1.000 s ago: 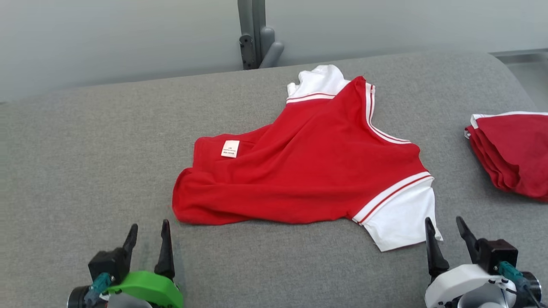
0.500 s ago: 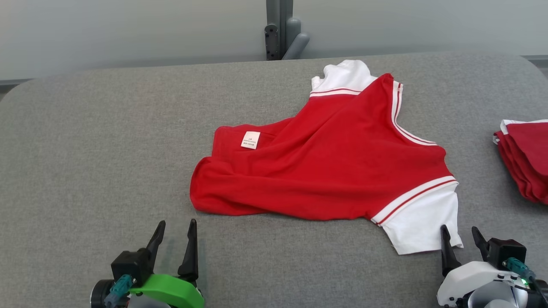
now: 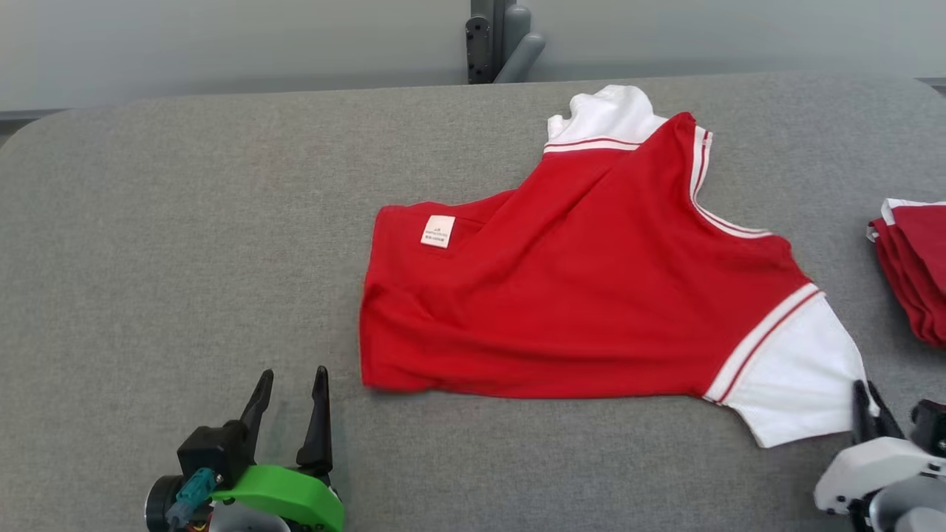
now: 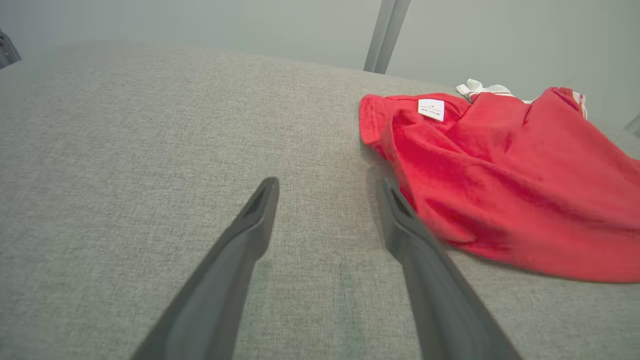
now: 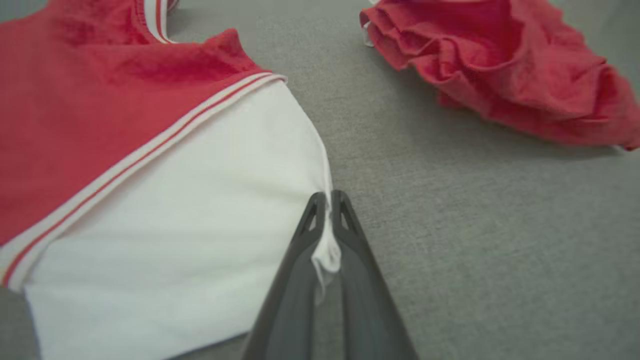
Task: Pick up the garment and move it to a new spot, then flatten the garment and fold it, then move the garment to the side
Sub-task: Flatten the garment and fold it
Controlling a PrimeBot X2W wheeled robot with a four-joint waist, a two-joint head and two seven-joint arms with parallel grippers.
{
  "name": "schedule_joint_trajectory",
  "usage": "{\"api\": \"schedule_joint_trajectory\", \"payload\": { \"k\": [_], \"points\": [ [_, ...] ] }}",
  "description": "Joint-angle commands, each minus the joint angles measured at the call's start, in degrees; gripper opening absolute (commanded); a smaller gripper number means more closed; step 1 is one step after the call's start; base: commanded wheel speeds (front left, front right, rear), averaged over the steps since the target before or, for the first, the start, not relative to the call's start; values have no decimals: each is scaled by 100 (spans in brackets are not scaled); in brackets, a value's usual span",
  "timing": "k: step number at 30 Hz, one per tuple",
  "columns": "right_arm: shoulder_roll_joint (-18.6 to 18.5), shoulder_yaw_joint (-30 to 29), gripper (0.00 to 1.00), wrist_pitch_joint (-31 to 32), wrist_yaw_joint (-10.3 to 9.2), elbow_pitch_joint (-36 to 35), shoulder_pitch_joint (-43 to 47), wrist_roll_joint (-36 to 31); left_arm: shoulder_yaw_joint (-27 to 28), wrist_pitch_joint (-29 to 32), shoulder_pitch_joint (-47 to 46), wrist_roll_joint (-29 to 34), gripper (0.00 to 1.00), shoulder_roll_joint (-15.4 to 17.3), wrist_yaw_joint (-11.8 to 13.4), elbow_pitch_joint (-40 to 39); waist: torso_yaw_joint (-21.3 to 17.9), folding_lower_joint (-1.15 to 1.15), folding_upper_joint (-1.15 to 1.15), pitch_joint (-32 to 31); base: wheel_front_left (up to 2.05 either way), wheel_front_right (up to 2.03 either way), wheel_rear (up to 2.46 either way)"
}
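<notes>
Right end effector [image 5: 328, 198] clamps the garment [image 3: 576, 295], left end effector [image 3: 293, 374] spread, folded pile [image 3: 916, 258] nearby.

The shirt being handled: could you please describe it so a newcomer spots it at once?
On the grey table, right of centre, lies the red shirt, spread out. Unlike the red pile at the right edge, it has a white label and a white sleeve pinched in the jaws of the right gripper.

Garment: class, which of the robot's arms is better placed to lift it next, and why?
Right, probably. The right gripper is shut on the edge of the white sleeve of the garment, so it could lift at once. The left gripper is open over bare surface, gripping nothing.
</notes>
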Motion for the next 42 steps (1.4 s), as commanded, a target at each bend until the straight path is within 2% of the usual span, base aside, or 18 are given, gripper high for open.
{"api": "schedule_joint_trajectory", "payload": {
  "k": [1, 5, 14, 15, 16, 24, 35, 42],
  "points": [
    [-100, -149, 0, 4, -12, -188, 212, 41, -15, 1, 32, -13, 100, 15, -25, -10, -158, 0, 0, -132, 0, 0, 0],
    [-222, -334, 0, 2, -11, -545, 517, 56, -137, 1, 71, -82, 100, 15, -39, 46, -267, 0, 0, -276, 0, 0, 0],
    [-151, -260, 0, 1, -11, -774, 650, 42, -478, 1, 168, -238, 100, 16, -92, 330, -355, 0, 0, -400, 0, 0, 0],
    [-142, -285, 38, 1, -11, -832, 630, 57, -530, 1, 177, -249, 100, 15, -100, 364, -349, 0, 0, -402, 0, 0, 0],
    [-146, -297, 100, 1, -11, -909, 620, 45, -590, 1, 192, -278, 100, 15, -112, 386, -339, 0, 0, -405, 0, 0, 0],
    [-11, -117, 100, 2, -11, -2052, 891, 4, -864, 1, 403, -348, 100, 17, -169, 369, -342, 0, 0, -583, 0, 0, 0],
    [90, 218, 100, 2, -11, -2061, 1027, -34, -1333, 1, 154, 75, 100, 18, -228, 729, -435, 0, 0, -389, 0, 0, 0],
    [56, 229, 100, 2, -11, -2058, 893, -51, -1232, 1, -82, 472, 100, 18, -239, 751, -506, 0, 0, -137, 0, 0, 0]
  ]
}}
